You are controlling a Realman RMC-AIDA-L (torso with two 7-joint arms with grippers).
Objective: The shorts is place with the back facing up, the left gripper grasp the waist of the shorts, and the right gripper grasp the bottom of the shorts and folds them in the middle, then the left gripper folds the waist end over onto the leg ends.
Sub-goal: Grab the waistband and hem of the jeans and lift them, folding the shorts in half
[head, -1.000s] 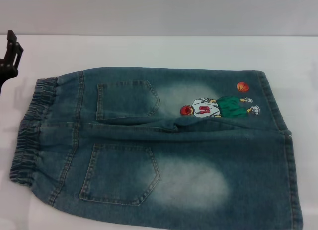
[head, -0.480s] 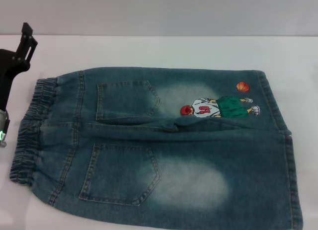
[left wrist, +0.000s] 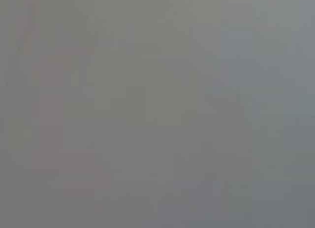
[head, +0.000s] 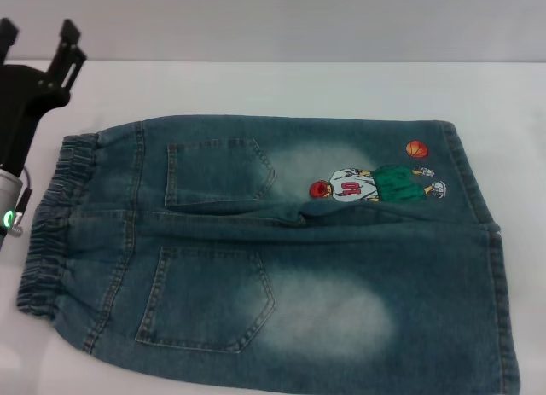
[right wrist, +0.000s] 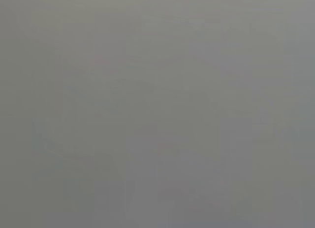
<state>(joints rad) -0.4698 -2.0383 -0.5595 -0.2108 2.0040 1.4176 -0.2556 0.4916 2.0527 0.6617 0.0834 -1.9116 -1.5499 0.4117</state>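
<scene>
Head view shows the shorts point(head: 273, 250) spread flat on the white table point(head: 281, 88), back pockets up, the embroidered basketball player point(head: 375, 183) toward the leg end. The waist of the shorts point(head: 51, 224) lies at the robot's left, the bottom of the shorts point(head: 499, 267) at its right. The left gripper point(head: 38, 38) hangs just beyond the waistband's far corner, clear of the denim, jaws spread apart and holding nothing. Both wrist views are blank grey.
</scene>
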